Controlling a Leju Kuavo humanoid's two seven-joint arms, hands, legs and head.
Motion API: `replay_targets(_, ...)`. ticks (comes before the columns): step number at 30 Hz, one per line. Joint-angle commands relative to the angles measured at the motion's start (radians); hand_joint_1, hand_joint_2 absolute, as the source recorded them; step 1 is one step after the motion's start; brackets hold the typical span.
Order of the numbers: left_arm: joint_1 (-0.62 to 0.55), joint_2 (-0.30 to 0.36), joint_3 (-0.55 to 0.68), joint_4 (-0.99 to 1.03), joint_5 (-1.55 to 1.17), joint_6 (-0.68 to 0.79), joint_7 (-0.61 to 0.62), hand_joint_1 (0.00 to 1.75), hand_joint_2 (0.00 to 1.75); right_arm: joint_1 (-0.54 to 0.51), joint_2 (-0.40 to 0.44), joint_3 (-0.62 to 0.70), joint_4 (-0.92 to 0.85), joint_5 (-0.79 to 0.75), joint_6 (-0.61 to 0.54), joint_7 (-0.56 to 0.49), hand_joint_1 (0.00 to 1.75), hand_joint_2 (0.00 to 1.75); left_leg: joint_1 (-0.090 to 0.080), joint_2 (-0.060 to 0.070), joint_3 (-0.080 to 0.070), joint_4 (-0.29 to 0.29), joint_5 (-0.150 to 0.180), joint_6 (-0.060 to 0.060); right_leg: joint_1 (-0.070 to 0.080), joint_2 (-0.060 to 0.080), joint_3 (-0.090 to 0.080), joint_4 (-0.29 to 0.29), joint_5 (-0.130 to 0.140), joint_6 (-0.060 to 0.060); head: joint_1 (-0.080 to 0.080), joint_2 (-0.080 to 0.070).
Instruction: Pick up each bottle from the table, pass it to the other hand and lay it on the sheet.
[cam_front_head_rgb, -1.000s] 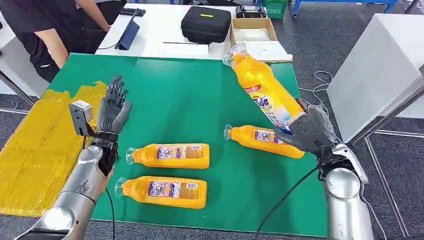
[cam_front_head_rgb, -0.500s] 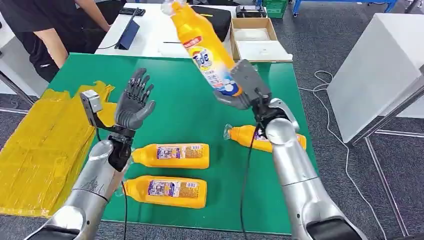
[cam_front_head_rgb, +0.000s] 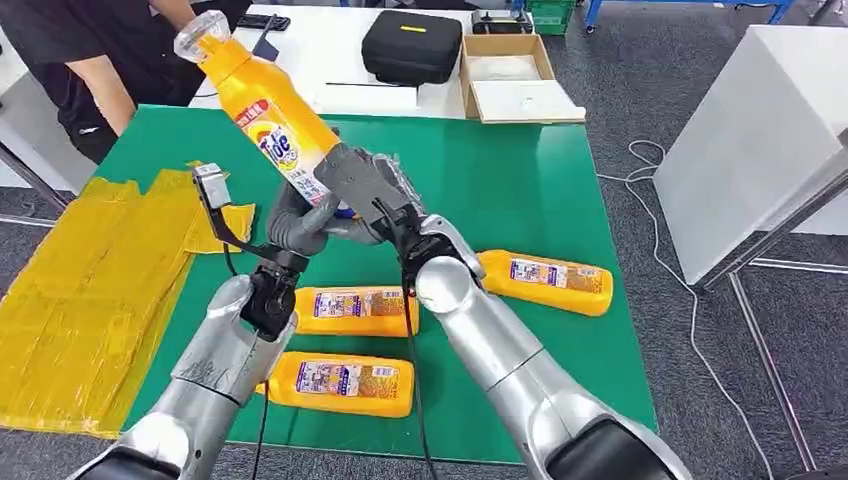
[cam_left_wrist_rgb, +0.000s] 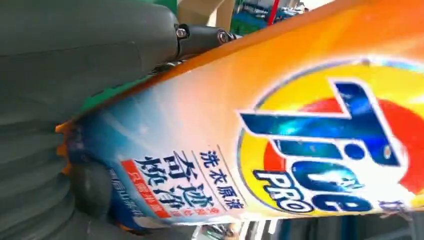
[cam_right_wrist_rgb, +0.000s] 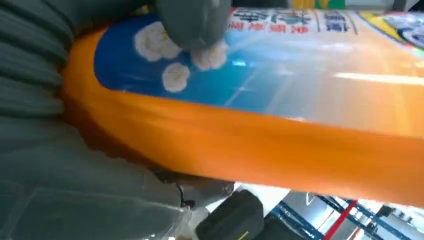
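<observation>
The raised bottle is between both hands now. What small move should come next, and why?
Probably the left hand should close firmly on the raised bottle before the right hand lets go: both hands meet at its lower end, the right one gripping it, and the yellow sheet lies on the left.

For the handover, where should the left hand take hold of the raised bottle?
On the label-covered body just above the base. The raised bottle tilts cap-up, and the right hand holds its base end. The left hand is already alongside that lower body, so closing from its own side seems best; the narrow neck likely offers less control.
</observation>
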Motion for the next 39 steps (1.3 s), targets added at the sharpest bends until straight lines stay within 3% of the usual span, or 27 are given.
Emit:
replay_targets(1,-0.025,0.030,-0.060,-0.047,0.077,0.002,0.057,0.00,1.75,-0.060,-0.002,0.353,0.153,-0.120,-0.020,0.043,1.75,1.75,0.001,0.001,0.004,0.001,-0.002,-0.001,0.001,0.000,0.004,0.000,-0.002,-0.003,0.000,0.000)
replay_targets(6,-0.059,0.052,-0.011,-0.058,0.094,0.026,0.061,0.00,1.75,-0.004,-0.002,0.446,0.209,-0.111,-0.025,0.025,1.75,1.75,0.002,-0.003,0.005,0.000,-0.002,-0.002,0.003,-0.004,0.006,-0.001,-0.003,-0.003,0.000,0.000)
replay_targets(11,-0.081,0.077,0.062,-0.076,0.101,0.032,0.088,0.00,1.75,0.031,-0.002,0.449,0.244,-0.060,-0.051,0.008,1.75,1.75,0.003,-0.002,0.006,0.000,-0.002,-0.002,0.004,-0.004,0.006,-0.002,-0.003,-0.003,0.000,0.000)
replay_targets(22,-0.263,0.069,0.102,0.137,0.097,-0.002,0.108,0.00,1.75,0.085,-0.002,0.230,0.247,0.142,-0.026,-0.004,1.75,1.75,0.003,-0.006,0.001,0.002,0.000,-0.002,0.004,-0.007,0.000,-0.001,-0.002,-0.003,0.000,0.000)
replay_targets(39,-0.281,0.043,0.129,0.206,0.074,-0.056,0.074,0.00,1.75,0.155,-0.002,0.117,0.226,0.272,-0.016,0.008,1.75,1.75,0.003,-0.006,0.002,0.002,-0.001,-0.002,0.004,-0.007,0.002,-0.001,-0.002,-0.003,0.000,0.000)
